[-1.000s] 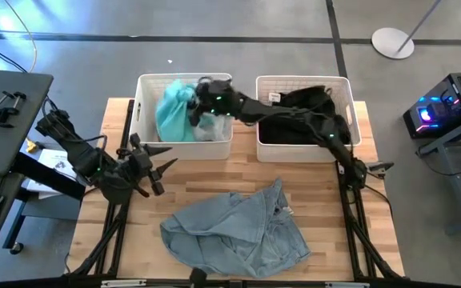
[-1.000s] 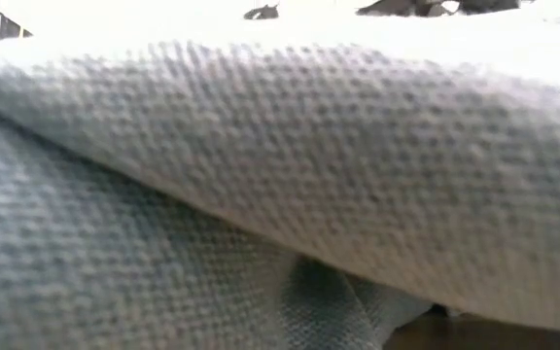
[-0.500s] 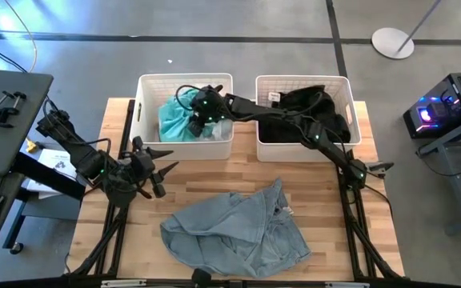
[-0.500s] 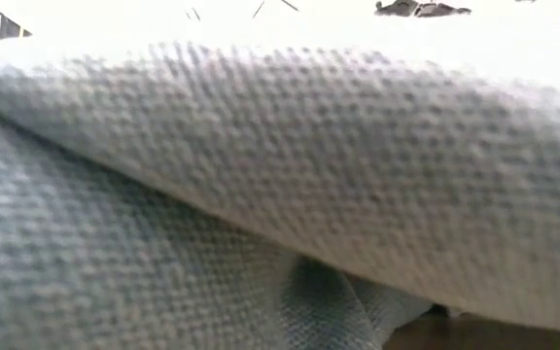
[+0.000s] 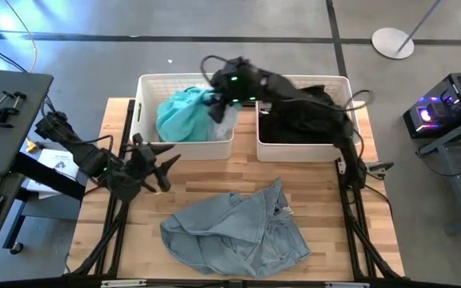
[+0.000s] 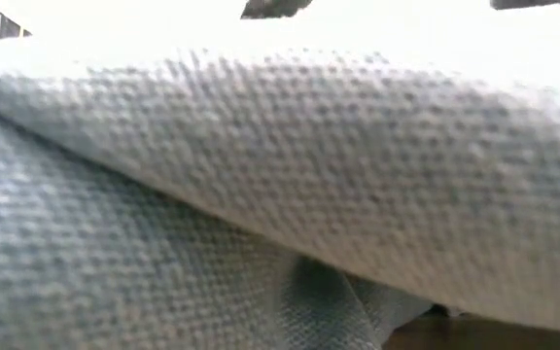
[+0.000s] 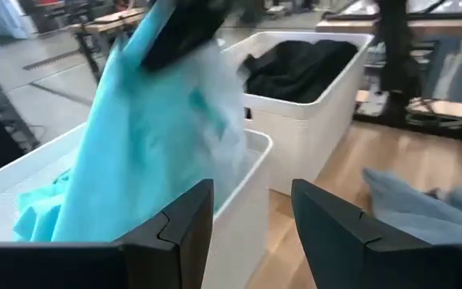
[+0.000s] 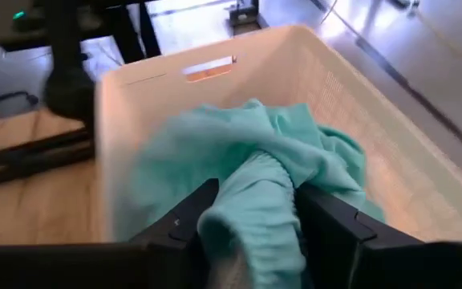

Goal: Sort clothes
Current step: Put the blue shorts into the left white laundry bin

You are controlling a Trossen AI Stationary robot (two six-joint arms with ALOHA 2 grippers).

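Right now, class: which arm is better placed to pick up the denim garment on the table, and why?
Left. Its open gripper hovers empty beside the denim garment, while the right gripper holds the teal garment over the left basket.

Clothes in two baskets and on my table

My right gripper (image 8: 251, 233) pinches the teal green cloth (image 5: 181, 112), which hangs bunched up over the left basket (image 5: 144, 88). A bit of white cloth (image 5: 224, 124) sits beside it. Black clothes (image 5: 304, 112) lie piled in the right basket (image 5: 349, 100). The blue-grey denim (image 5: 234, 232) lies crumpled on the table (image 5: 206, 176), near the front.
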